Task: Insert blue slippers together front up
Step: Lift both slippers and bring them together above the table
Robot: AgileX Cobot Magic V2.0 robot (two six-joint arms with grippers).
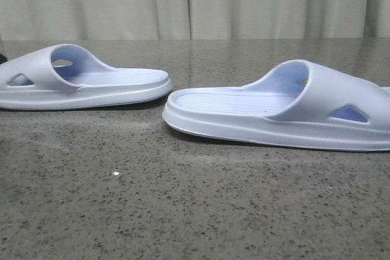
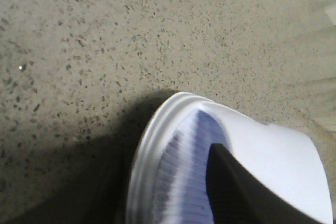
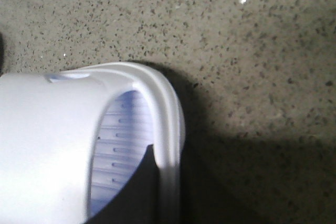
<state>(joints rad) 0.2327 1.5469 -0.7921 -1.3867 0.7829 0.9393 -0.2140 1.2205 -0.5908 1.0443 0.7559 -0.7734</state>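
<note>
Two pale lavender-blue slippers lie sole-down on the speckled table, heels facing each other. The left slipper (image 1: 79, 80) has its strap at the left. The right slipper (image 1: 286, 111) has its strap at the right. Only a small bit of my left gripper shows in the front view. In the left wrist view, my left gripper (image 2: 168, 182) has one dark finger (image 2: 231, 187) on the left slipper's ribbed footbed (image 2: 184, 182) beside the strap. In the right wrist view, my right gripper (image 3: 168, 182) has one dark finger (image 3: 136, 192) against the inside of the right slipper's rim (image 3: 168, 129). Each outer finger is lost in shadow.
The grey speckled table (image 1: 183, 199) stretches in front of the slippers. A pale curtain (image 1: 195, 1) hangs behind its far edge. A small dark bit of my left gripper sits at the far left edge of the front view.
</note>
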